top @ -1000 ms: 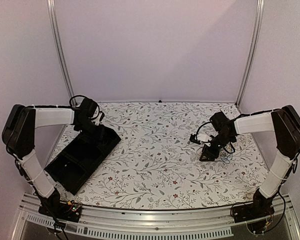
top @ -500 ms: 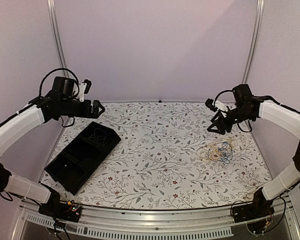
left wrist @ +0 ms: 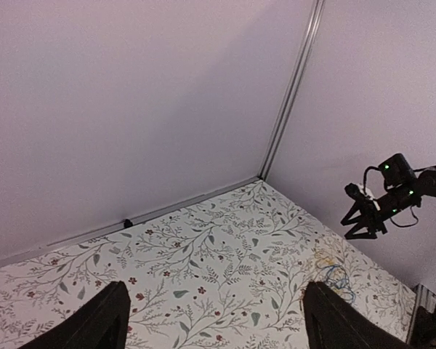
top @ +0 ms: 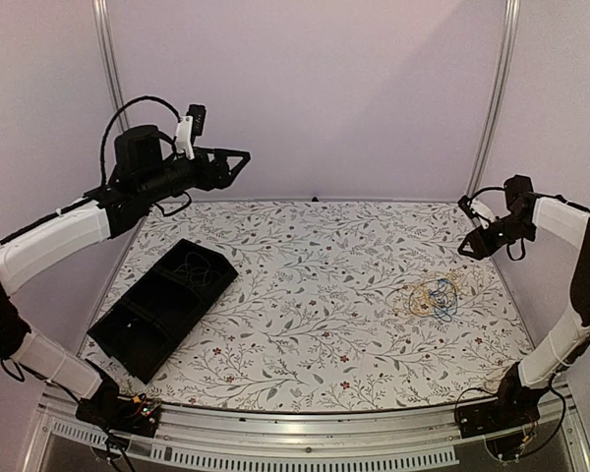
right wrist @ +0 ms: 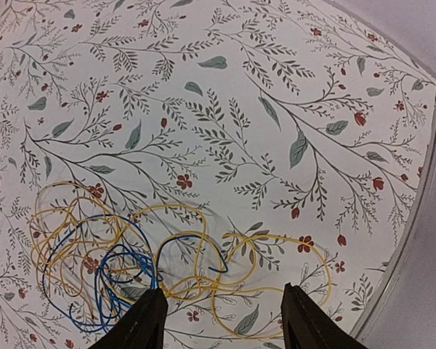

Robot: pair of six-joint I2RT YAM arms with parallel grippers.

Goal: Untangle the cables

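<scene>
A tangle of thin yellow and blue cables (top: 431,296) lies loose on the floral table at the right. It also shows in the right wrist view (right wrist: 123,254) and, small, in the left wrist view (left wrist: 334,273). A thin dark cable (top: 192,264) lies in the far compartment of the black tray (top: 138,339). My left gripper (top: 238,163) is open and empty, held high over the back left and pointing right (left wrist: 214,327). My right gripper (top: 472,246) is open and empty, raised behind and to the right of the tangle (right wrist: 221,320).
The black tray with compartments sits slanted at the left of the table. Purple walls and metal posts (top: 492,98) close in the back and sides. The right gripper also shows from the left wrist view (left wrist: 360,222) near the right wall.
The left arm rose from the tray to high at the back left. The right arm lifted off the tangle and swung to the back right, leaving the yellow and blue cables on the table.
</scene>
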